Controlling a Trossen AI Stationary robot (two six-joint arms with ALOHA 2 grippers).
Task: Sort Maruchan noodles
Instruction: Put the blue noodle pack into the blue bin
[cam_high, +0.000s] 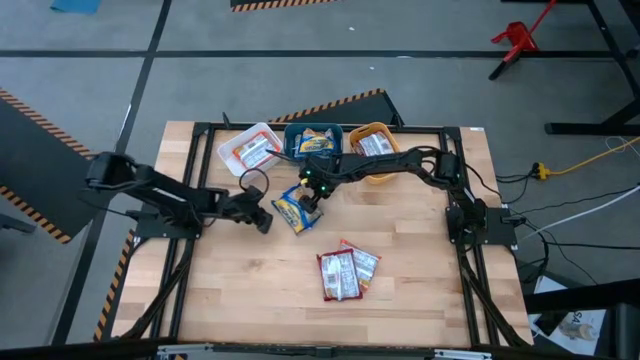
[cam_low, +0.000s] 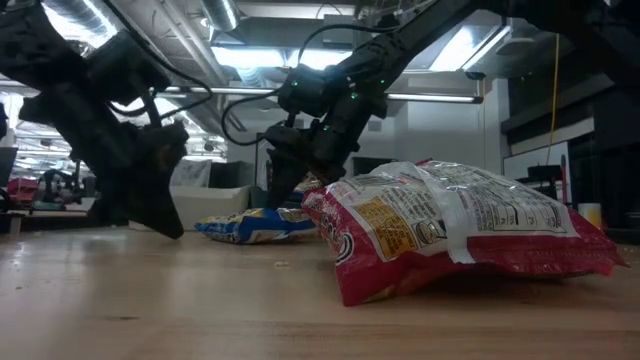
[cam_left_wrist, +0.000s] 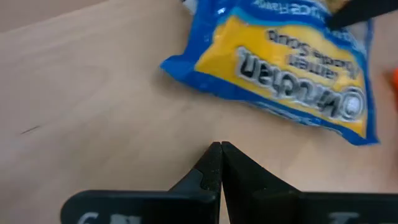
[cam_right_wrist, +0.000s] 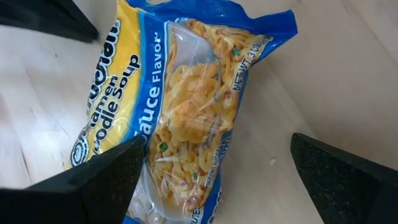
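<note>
A blue and yellow Maruchan noodle packet (cam_high: 293, 210) lies flat on the wooden table, also seen in the right wrist view (cam_right_wrist: 180, 106) and the left wrist view (cam_left_wrist: 280, 68). My right gripper (cam_right_wrist: 216, 149) hangs open over the packet's far end, one finger above the packet and the other above bare wood beside it. My left gripper (cam_left_wrist: 221, 155) is shut and holds nothing, low over the bare wood just left of the packet (cam_high: 265, 218). Two red packets (cam_high: 345, 272) lie side by side nearer the front edge.
Three bins stand in a row at the table's far edge: a white one (cam_high: 228, 148), a teal one (cam_high: 293, 133) and an orange one (cam_high: 356, 132), each holding packets. Bare wood lies at the front left of the table. The red packets fill the foreground of the low view (cam_low: 450, 230).
</note>
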